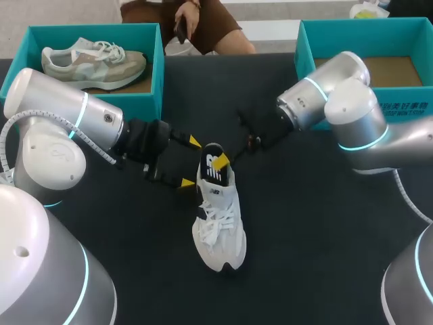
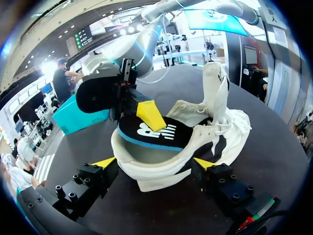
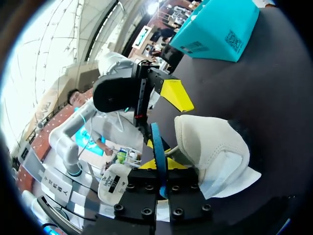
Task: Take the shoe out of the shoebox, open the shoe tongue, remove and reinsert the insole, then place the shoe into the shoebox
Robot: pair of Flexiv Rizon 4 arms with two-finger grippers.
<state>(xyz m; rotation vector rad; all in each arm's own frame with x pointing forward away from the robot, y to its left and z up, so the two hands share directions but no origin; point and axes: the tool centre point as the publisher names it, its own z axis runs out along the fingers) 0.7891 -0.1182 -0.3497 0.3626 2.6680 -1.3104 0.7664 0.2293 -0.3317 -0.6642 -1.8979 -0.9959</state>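
**Head view.** A white shoe [image 1: 218, 223] is seen lying on the dark table [image 1: 325, 237], toe toward the robot and well apart from both teal boxes. A black insole [image 1: 215, 168] is set aslant at its heel. The insole is pinched by the right gripper [image 1: 224, 161]. The left gripper [image 1: 191, 162] is held spread with nothing grasped, its yellow tips just beside the heel. A second, beige shoe [image 1: 95, 62] is lodged in the left box [image 1: 160, 74]. The brown floor of the right box [image 1: 302, 51] is shown.

**Left wrist view.** The shoe [image 2: 230, 132] is faced from its side, near the heel. The left gripper [image 2: 155, 164] is parted wide, with its tips close to the sole. Whether the tips touch the sole cannot be made out. The blue-edged insole [image 2: 156, 136] is laid tilted over the heel opening, with a yellow finger [image 2: 151, 115] of the right gripper pressed on it. The tongue [image 2: 215, 83] is raised upright, and loose laces [image 2: 222, 125] are draped below it.

**Right wrist view.** The insole [image 3: 157, 142] is seen edge-on as a thin blue strip. It is clamped from both sides by the right gripper [image 3: 159, 165]. The shoe [image 3: 210, 152] is found just beside the fingers. The left gripper [image 3: 168, 95] is placed just ahead, and the left box [image 3: 220, 24] is seen beyond it.
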